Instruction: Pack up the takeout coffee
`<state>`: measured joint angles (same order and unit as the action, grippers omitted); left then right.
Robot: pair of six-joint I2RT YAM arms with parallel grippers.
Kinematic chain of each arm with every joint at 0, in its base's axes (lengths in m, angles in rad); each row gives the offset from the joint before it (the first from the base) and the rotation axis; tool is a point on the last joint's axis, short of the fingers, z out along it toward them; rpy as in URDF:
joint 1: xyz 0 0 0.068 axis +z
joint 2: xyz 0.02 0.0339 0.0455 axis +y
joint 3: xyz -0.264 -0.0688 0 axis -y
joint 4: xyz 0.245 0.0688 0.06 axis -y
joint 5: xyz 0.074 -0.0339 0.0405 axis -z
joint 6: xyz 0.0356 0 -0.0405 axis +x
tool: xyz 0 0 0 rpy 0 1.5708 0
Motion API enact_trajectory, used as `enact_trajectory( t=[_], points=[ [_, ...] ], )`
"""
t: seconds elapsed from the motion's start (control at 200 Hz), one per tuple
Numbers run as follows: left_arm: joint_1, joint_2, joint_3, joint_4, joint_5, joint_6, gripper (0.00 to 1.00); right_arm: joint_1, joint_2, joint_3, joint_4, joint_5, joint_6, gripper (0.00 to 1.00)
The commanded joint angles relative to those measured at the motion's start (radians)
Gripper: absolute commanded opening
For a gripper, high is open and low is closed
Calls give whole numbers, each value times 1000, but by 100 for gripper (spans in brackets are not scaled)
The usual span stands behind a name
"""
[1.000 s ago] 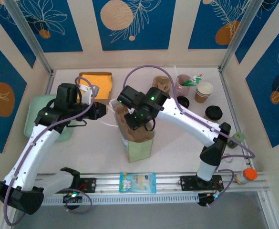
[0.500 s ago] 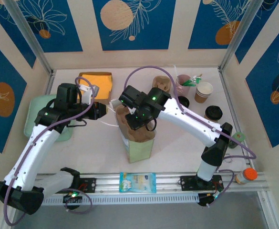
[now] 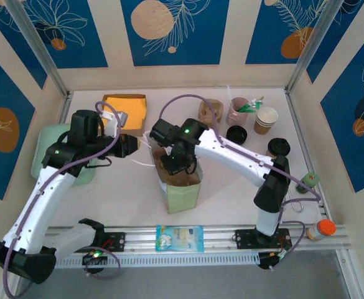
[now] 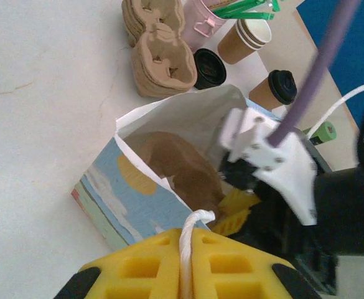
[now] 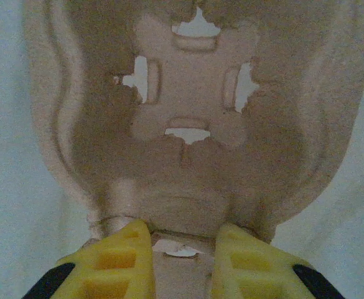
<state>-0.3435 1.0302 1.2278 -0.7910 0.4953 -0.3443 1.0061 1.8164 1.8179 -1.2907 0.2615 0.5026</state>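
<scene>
1. Currently the right gripper (image 5: pixel 182 252) is down in the mouth of the bag (image 3: pixel 183 194), its fingers clamped on the narrow middle of the carrier (image 5: pixel 188 124).
2. Left gripper (image 4: pixel 188 274): fingers together on the white handle (image 4: pixel 191 224), pulling the bag's near wall outward.
3. Coffee (image 3: pixel 280 147) stands on the table at the right of the top view, well apart from the bag and not yet packed.
4. Step, as I judge it, is seating the carrier in the bag. Keep it level and centred between the walls, lower it straight, and let go only once it sits flat.
5. Keep the handle pull gentle. Too hard could tip the bag or tear the paper.
6. The carrier nearly fills the mouth, so its corners may catch the rim.
7. Bare table lies between the bag and the coffee. Upper centre-right is crowded: the carrier stack (image 3: pixel 210 110), the pink cup (image 3: pixel 238 106) and the lidless cups (image 3: pixel 266 119).
</scene>
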Motion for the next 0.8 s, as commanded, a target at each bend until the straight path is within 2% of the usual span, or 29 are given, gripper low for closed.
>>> enact_trajectory(
  t=[0.0,0.795],
  points=[
    [-12,-25,-11,28,35,-23,12,-7,25,-24,6,-15,42,21],
    [-19,-44,-24,77,62,-51,12,-16,126,-222,179,-66,125,21]
  ],
)
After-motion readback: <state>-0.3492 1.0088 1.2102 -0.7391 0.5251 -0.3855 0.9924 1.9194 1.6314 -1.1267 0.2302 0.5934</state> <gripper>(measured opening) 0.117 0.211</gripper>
